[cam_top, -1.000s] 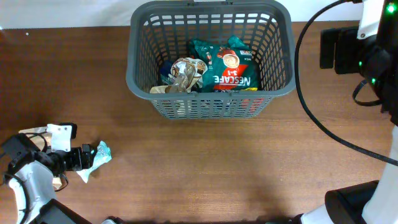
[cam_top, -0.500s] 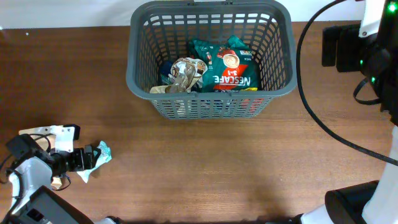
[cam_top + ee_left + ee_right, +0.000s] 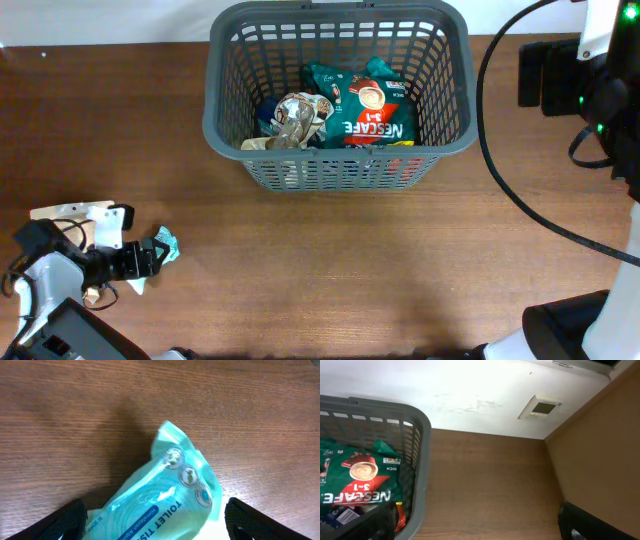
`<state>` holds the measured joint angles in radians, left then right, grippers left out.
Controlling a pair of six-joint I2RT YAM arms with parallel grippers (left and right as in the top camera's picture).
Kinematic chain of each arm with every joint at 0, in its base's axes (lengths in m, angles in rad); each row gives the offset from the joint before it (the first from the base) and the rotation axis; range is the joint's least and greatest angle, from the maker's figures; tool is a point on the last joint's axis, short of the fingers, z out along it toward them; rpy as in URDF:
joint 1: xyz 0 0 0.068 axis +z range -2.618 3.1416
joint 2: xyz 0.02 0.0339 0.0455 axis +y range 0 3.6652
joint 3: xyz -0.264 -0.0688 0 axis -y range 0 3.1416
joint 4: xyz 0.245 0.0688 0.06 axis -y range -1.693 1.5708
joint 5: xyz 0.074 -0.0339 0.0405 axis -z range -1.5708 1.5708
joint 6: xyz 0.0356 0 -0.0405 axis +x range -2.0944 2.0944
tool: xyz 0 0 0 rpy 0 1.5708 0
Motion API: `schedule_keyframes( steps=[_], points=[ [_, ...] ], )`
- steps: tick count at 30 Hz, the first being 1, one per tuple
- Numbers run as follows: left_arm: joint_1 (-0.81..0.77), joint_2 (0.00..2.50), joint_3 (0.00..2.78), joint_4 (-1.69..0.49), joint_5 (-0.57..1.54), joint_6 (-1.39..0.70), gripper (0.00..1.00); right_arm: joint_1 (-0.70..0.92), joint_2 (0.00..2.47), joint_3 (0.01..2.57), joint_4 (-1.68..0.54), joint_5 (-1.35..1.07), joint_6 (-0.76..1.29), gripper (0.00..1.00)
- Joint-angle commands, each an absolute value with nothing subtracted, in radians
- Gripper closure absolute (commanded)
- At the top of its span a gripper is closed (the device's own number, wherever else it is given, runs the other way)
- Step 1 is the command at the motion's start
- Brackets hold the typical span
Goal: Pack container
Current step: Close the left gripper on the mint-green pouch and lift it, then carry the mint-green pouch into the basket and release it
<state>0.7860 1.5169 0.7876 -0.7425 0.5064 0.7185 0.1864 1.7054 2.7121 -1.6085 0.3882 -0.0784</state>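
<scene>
I count one container [image 3: 340,172], the big dark grey slotted basket, sitting at the far middle of the table [image 3: 360,280], its rim also showing at the left of the right wrist view. Inside it I can make out three packets: one green Nescafe packet [image 3: 372,115] on the right, one crumpled silvery-brown packet [image 3: 296,117] to its left, and one blue packet [image 3: 268,112] half hidden behind that. A bit of red shows under the green one, but I can't say what it is. Outside the basket there is one teal tissue packet [image 3: 165,502], lying on the wood at the near left, well apart from the container. A flat white and tan thing [image 3: 70,214] lies beside the left arm. The left gripper [image 3: 157,527] is low over the table, reaching rightward, its fingers [image 3: 67,520] spread wide on either side of the tissue packet; I can't tell whether the pads touch it. The right gripper [image 3: 485,527] hangs high at the far right, beside the container, jaws gaping and holding nothing.
</scene>
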Motion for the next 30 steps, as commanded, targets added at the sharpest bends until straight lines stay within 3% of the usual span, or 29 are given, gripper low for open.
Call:
schedule_keyframes(
  steps=[1,12,14,17,20,22,24,30],
  points=[
    [0.791,1.539,0.798,-0.761,0.524,0.739,0.16,0.182,1.708,2.708,-1.605,0.408,-0.079,0.01],
    [0.791,1.593,0.798,-0.733,0.41,0.739,0.19,0.152,1.708,2.708,-1.604,0.404,-0.093,0.01],
    [0.791,1.611,0.798,-0.722,0.402,0.739,0.27,0.141,1.708,2.708,-1.605,0.399,-0.093,0.01],
    [0.791,1.64,0.798,-0.71,0.372,0.739,0.48,0.135,1.708,2.708,-1.604,0.4,-0.093,0.01],
    [0.791,1.662,0.798,-0.694,0.358,0.739,0.59,0.135,1.708,2.708,-1.604,0.4,-0.093,0.01],
    [0.791,1.668,0.798,-0.681,0.357,0.74,0.73,0.135,1.708,2.708,-1.604,0.4,-0.093,0.01],
    [0.79,1.668,0.799,-0.662,0.358,0.759,0.95,0.135,1.708,2.708,-1.604,0.4,-0.093,0.01],
    [0.776,1.65,0.866,-0.638,0.446,0.757,0.98,0.135,1.708,2.708,-1.59,0.4,-0.093,0.01]
  ],
)
